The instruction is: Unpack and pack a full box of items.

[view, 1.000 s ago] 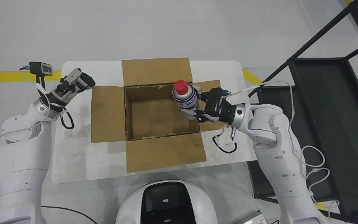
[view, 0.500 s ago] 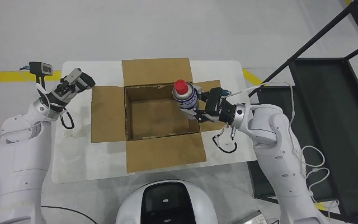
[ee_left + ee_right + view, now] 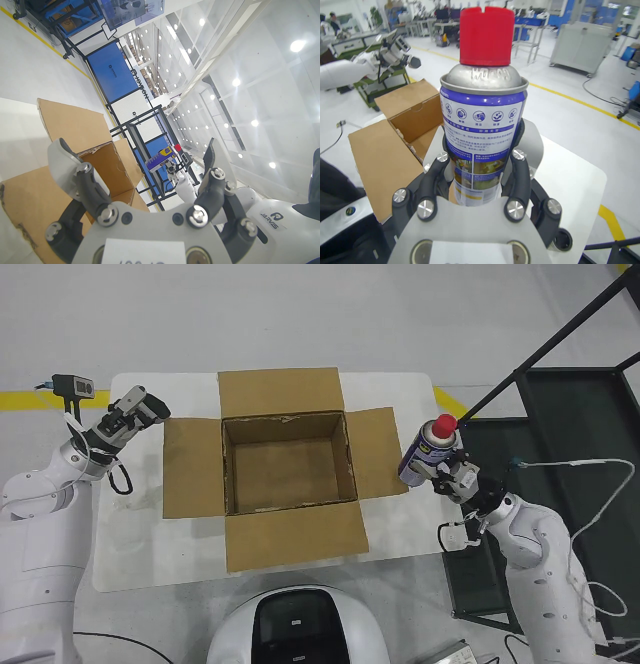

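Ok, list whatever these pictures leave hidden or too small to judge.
- Base of the spray can: right wrist view, hidden behind the body of the right gripper.
- Floor of the box: right wrist view, blocked by its near wall.
- Grip on the can: left wrist view, too small.

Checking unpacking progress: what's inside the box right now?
Only bare cardboard floor shows inside the box. Its near wall hides a strip of floor. The can is outside, held by the right end effector.
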Motion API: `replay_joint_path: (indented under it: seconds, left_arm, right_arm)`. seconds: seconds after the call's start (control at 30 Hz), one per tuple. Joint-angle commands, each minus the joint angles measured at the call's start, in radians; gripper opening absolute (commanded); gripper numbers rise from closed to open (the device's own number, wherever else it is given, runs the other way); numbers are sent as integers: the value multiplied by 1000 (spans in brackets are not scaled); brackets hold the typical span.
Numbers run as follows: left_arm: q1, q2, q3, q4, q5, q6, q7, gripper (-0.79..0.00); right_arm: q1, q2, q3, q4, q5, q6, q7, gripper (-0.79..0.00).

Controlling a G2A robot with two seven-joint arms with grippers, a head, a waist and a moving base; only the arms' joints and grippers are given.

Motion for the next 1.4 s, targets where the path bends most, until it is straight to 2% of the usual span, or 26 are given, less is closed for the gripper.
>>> replay_joint_path:
  seconds: [0.0, 0.17, 0.73, 0.87, 1.03, 1.17, 1.37]
  left_arm:
    - [0, 0, 0, 0, 0, 0, 0, 0]
    - [0, 0, 0, 0, 0, 0, 0, 0]
    - [0, 0, 0, 0, 0, 0, 0, 0]
    - [0, 0, 0, 0, 0, 0, 0, 0]
    - [0, 0, 0, 0, 0, 0, 0, 0]
    - [0, 0, 0, 0, 0, 0, 0, 0]
    - [0, 0, 0, 0, 0, 0, 0, 0]
  right_arm:
    - [-62, -4, 21, 28, -59, 37, -141, -785]
    - [-119, -10, -10, 131, -209, 102, -311, -785]
    - [-119, -10, -14, 138, -215, 108, -317, -785]
    - [-105, -11, -4, 178, -191, 133, -411, -785]
    - [-42, -14, -37, 405, -223, 150, -637, -785]
    - [65, -21, -130, 650, -324, 182, -796, -785]
    - [248, -33, -224, 971, -402, 279, -946, -785]
